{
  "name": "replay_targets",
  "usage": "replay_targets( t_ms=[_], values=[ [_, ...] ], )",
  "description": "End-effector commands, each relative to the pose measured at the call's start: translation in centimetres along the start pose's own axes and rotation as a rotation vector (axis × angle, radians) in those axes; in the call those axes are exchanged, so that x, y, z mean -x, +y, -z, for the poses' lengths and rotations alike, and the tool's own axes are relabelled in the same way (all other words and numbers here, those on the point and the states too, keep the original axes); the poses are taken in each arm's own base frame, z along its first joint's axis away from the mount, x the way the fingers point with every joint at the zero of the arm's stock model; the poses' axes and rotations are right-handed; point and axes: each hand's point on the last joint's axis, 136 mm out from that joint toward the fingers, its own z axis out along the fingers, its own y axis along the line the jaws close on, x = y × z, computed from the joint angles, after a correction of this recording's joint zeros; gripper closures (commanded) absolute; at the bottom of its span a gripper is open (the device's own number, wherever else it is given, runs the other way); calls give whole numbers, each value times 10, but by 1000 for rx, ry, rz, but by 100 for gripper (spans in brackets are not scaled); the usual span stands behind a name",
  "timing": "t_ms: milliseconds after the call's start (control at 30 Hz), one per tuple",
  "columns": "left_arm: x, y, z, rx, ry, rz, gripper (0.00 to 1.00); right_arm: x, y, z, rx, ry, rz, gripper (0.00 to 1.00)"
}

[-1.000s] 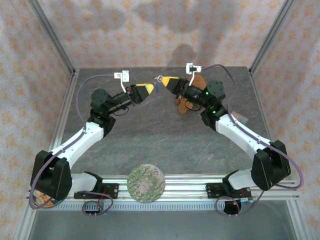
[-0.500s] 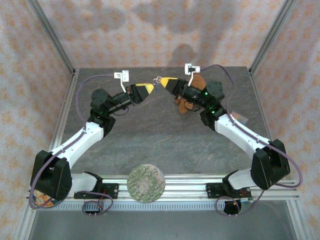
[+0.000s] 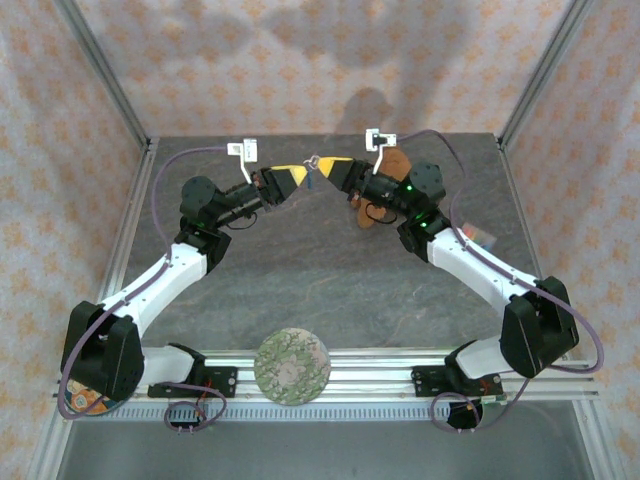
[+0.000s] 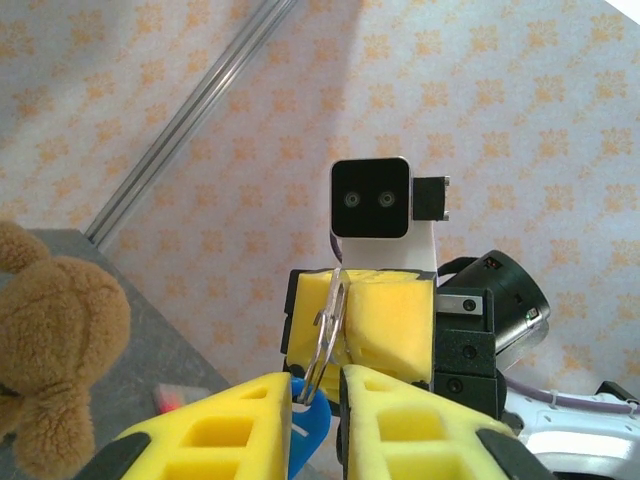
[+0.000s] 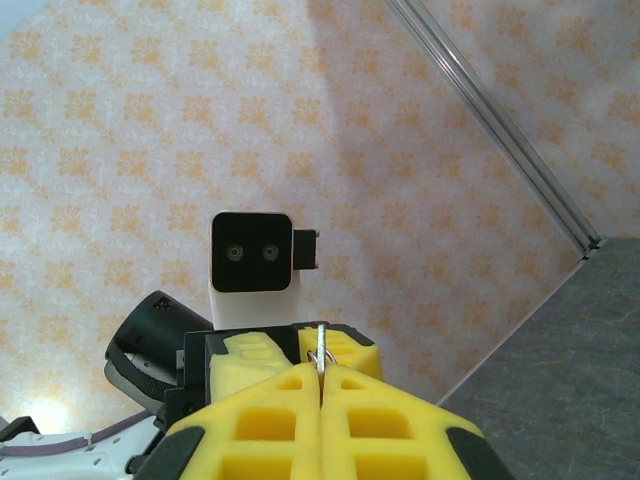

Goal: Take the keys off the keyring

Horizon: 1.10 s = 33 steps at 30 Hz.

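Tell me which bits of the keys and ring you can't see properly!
- Top view: the keyring between the left gripper and right gripper is too small to count keys.
- Left wrist view: the blue tag is cut off by the bottom edge; whether the left fingers pinch it is unclear.
- Right wrist view: the shut right gripper hides all but a sliver of keyring.

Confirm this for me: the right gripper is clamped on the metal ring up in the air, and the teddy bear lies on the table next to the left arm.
One thing is wrong. The teddy bear lies on the table next to the right arm, not the left, as the top external view shows. The rest stands: the right gripper is clamped on the metal ring up in the air.
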Motion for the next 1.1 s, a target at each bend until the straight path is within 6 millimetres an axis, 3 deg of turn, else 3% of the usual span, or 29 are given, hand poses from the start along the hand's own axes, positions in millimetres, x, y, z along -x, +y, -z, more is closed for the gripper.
replay_targets(
  t_ms=[0,100,200,800,1067],
  values=[
    [19,-21,1,-48,-45,-71,86,2,11,-1,47,-4,25,100],
    [19,-23,1,-53,-42,-76,96,1,11,0,45,-5,25,100],
    [19,-24,2,-45,-40,-85,100,0,10,0,38,0,28,100],
    [6,-19,6,71,38,-139,100,-19,15,-5,-32,86,124,100],
    [2,-18,7,79,51,-139,100,-21,27,-5,-9,90,164,100]
  ],
)
